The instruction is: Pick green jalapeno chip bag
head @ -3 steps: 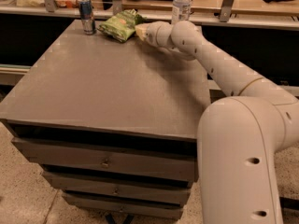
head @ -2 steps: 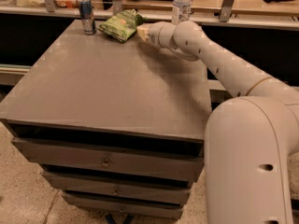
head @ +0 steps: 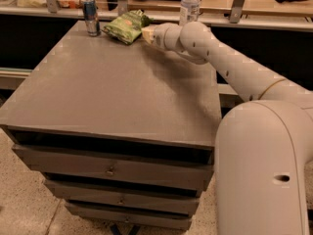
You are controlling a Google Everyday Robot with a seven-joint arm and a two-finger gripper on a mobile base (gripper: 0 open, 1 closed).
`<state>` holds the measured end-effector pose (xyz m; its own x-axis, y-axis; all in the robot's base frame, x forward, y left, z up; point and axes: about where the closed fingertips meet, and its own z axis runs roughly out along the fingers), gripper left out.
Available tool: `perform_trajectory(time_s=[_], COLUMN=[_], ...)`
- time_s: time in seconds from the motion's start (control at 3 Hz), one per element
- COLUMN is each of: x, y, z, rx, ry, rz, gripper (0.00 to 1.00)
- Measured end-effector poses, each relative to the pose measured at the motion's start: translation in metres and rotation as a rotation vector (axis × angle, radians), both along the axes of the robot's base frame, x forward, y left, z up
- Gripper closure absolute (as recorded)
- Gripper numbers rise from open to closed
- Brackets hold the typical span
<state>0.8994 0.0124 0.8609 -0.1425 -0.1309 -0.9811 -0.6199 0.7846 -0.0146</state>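
The green jalapeno chip bag [head: 125,26] lies wrinkled at the far edge of the grey cabinet top [head: 117,87], left of centre. My gripper [head: 145,34] reaches across from the right and sits right against the bag's right end. My white arm runs back from it to the lower right and hides the wrist side of the gripper.
A slim blue-silver drink can [head: 90,16] stands just left of the bag. A clear water bottle [head: 189,5] stands behind my arm at the far edge. A counter with metal posts runs behind the cabinet. Drawers show on the cabinet's front.
My gripper has moved a little left along the far edge, opening at the bag's right end. The bag, can and bottle have not moved.
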Motion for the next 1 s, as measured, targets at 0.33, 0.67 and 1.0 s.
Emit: perform_trajectory(time_s=[0.33, 0.67, 1.0], x=[0.007, 0.015, 0.023], y=[0.011, 0.020, 0.025], z=[0.004, 0.008, 0.007], rx=[0.006, 0.014, 0.020], ry=[-0.006, -0.013, -0.011], rz=[0.016, 0.020, 0.012], gripper=[0.38, 0.16, 0.00])
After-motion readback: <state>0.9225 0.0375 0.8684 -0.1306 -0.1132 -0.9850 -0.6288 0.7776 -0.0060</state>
